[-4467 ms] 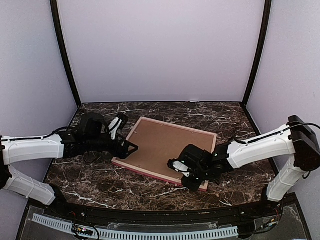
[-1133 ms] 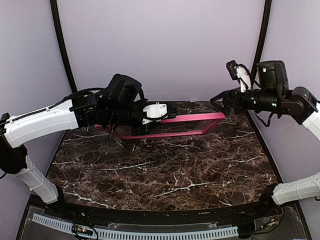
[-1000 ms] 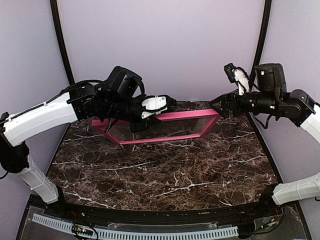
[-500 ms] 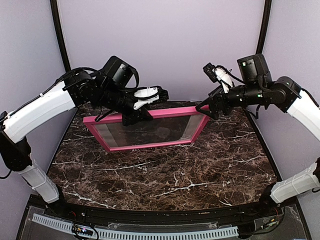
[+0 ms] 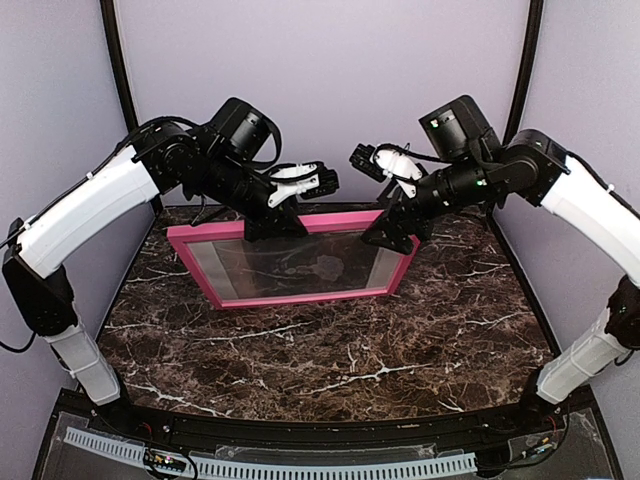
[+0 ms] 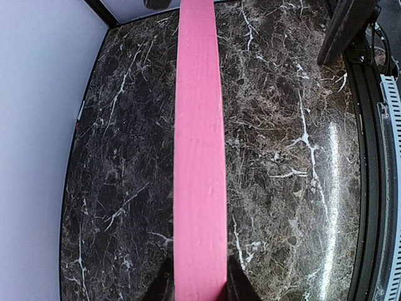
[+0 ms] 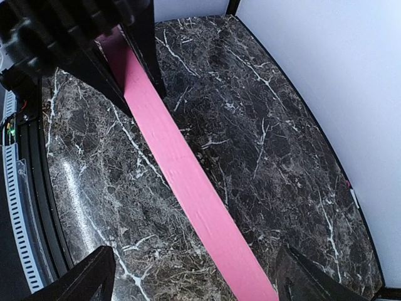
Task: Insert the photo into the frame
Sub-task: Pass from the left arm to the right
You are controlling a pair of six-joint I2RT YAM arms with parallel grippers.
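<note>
The frame [image 5: 310, 297], thin pink moulding, stands tilted on its lower edge at the back of the marble table, its front toward the camera. My left gripper [image 5: 270, 222] is shut on its top rail. In the left wrist view the pink frame [image 6: 199, 157] runs straight up from between my left gripper [image 6: 199, 285], with a dark finger pressed on each side. My right gripper [image 5: 392, 230] is open at the top right corner. Its wide-spread jaws straddle the frame [image 7: 182, 169] in the right wrist view without touching it. The photo is not discernible; the pane shows dark marbling, a faint pale patch and lighter bands at the sides.
The dark marble table [image 5: 330, 370] spreads in front of the frame. Lilac walls with black corner posts [image 5: 125, 100] close in the back and sides. A black rail with a white perforated strip [image 5: 280, 465] runs along the near edge.
The frame has swung from nearly edge-on to upright, facing the camera, and has come forward and left. The right gripper moved left and down onto the top right corner. The left grip held.
</note>
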